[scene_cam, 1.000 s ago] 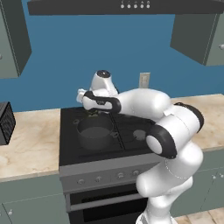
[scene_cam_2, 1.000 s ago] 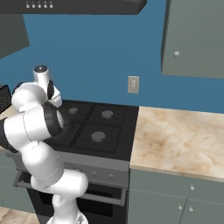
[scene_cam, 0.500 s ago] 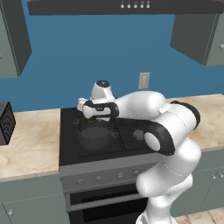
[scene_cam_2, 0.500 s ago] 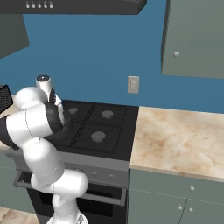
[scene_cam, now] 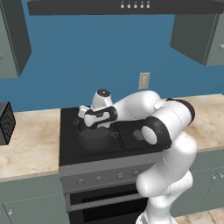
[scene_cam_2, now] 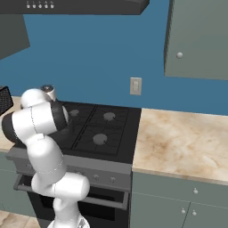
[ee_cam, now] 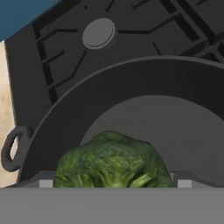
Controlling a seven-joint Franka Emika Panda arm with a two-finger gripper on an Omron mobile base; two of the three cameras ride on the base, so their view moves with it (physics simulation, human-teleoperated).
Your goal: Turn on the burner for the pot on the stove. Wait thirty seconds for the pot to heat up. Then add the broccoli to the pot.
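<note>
The dark grey pot [scene_cam: 93,136] stands on the front left burner of the black stove [scene_cam: 131,148], whose grates also show in the right base view [scene_cam_2: 107,129]. My gripper [scene_cam: 84,119] hangs just above the pot's far left rim. In the hand view the gripper [ee_cam: 114,183] is shut on the bright green broccoli [ee_cam: 111,164], which fills the gap between the fingertips. Below it lie the pot's grey rim [ee_cam: 131,72] and inside, with one loop handle [ee_cam: 9,148] at the left.
A row of knobs [scene_cam: 109,177] runs along the grey front panel. A black appliance [scene_cam: 3,123] sits on the left counter, and marble counter [scene_cam_2: 178,138] lies right of the stove. A range hood [scene_cam: 131,6] hangs overhead.
The hand has come down and forward over the pot, carrying the broccoli. The jaws have kept the same width.
</note>
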